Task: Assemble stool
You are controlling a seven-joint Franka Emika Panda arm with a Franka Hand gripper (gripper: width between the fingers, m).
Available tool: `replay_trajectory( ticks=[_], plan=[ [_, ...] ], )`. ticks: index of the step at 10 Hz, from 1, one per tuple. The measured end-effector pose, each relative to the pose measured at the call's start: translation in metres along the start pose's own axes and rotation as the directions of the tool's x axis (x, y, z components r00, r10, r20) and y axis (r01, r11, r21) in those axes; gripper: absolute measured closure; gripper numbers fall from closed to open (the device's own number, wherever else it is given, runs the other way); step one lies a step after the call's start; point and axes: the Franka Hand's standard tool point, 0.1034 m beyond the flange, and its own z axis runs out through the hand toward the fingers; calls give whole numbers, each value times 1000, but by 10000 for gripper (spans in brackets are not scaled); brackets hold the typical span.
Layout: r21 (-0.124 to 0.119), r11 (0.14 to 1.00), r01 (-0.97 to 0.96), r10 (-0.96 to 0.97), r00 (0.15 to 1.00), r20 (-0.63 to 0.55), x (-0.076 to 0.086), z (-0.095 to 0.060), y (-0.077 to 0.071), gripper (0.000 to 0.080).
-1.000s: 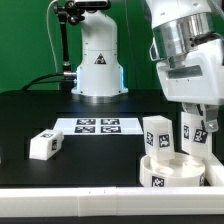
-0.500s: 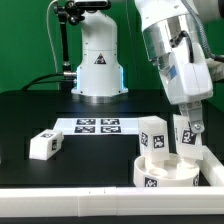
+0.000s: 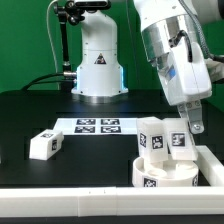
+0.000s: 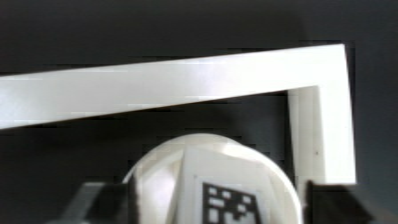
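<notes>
Stool seat [image 3: 165, 176] sits right under the gripper [image 3: 187, 128], which is opening around an upright leg [image 3: 180, 143] standing on the seat. Second leg [image 3: 152, 137] stands just beside it, and a third leg [image 3: 43, 145] lies well off toward the exterior view's left.

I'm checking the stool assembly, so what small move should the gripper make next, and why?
Probably open further and ease up off the leg. The gripper is opening around it as it stands upright on the seat, beside the standing leg; whether it is seated yet cannot be told.
</notes>
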Motion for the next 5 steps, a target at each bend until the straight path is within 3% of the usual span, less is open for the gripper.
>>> replay_trajectory(
  ticks=[1,2,5],
  plan=[
    [-16,1000,25,-25,1000,9,-4,-2,-4,252],
    [-17,999,41,-40,999,10,-4,-3,-6,171],
    [-22,997,78,-77,997,28,-14,-9,-7,151]
  ],
)
